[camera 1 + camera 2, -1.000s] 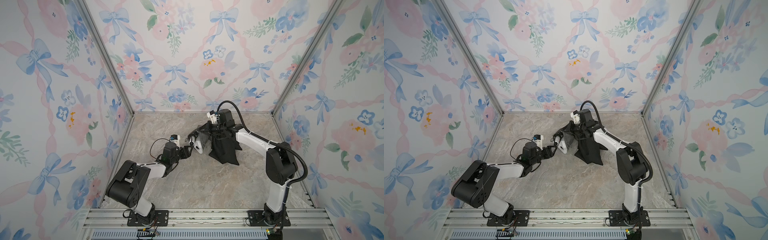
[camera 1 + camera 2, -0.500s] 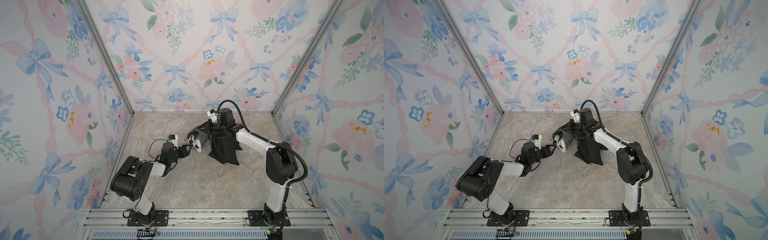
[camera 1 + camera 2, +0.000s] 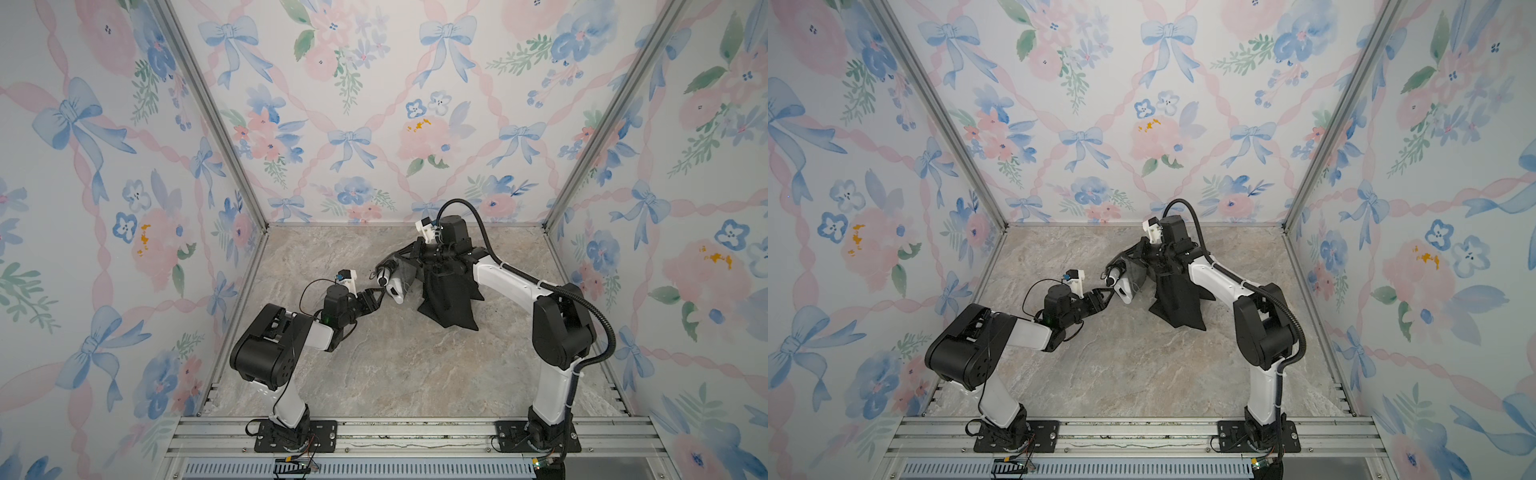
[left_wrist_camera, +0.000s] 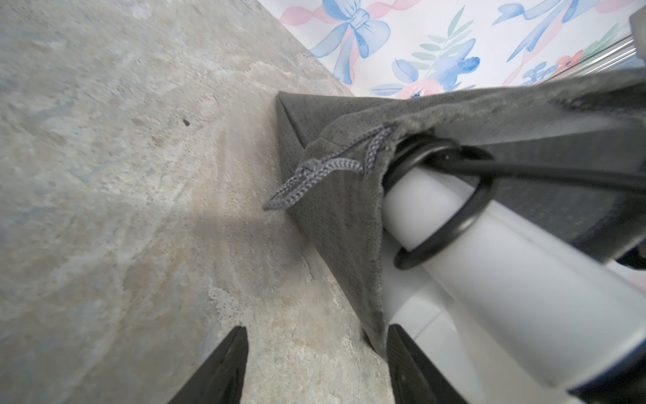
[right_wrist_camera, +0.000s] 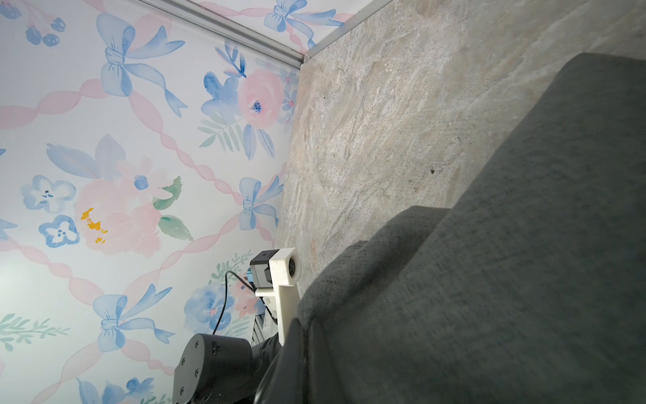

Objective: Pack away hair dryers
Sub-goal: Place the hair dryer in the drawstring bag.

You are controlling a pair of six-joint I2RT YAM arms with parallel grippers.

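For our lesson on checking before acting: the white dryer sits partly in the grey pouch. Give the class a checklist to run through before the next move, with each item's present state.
1. Grip of right hand on grey pouch: ok, shut on its rim.
2. Pouch mouth around dryer: ok.
3. Whole dryer inside: not ok, white body sticks out.
4. The cord tucked in: not ok, a loop shows at the mouth.
5. The left hand open beside dryer: ok.
6. How deep the dryer reaches: cannot tell.
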